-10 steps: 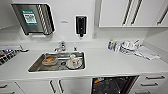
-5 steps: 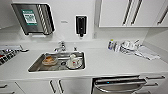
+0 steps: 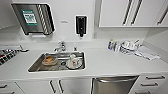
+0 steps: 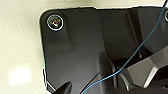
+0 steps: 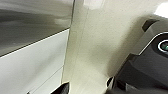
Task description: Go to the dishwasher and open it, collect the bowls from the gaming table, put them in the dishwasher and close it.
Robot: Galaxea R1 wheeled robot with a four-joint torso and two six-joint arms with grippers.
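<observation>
The dishwasher [image 3: 113, 85], a brushed stainless-steel front with a horizontal bar handle along its top edge, sits shut under the smooth white countertop [image 3: 110, 62] at about five o'clock in the head view. At eight o'clock from the centre lies a rectangular steel sink [image 3: 35, 67] holding a brownish bowl-like dish [image 3: 49, 60] and what may be a white cup on a plate [image 3: 73, 62]. A chrome faucet [image 3: 60, 46] stands behind it. At ten o'clock hangs a metal towel dispenser [image 3: 33, 18] with a green label, its writing unreadable; at twelve o'clock, a black soap dispenser [image 3: 81, 25]. Whether either gripper's fingers are open or closed, I cannot tell.
</observation>
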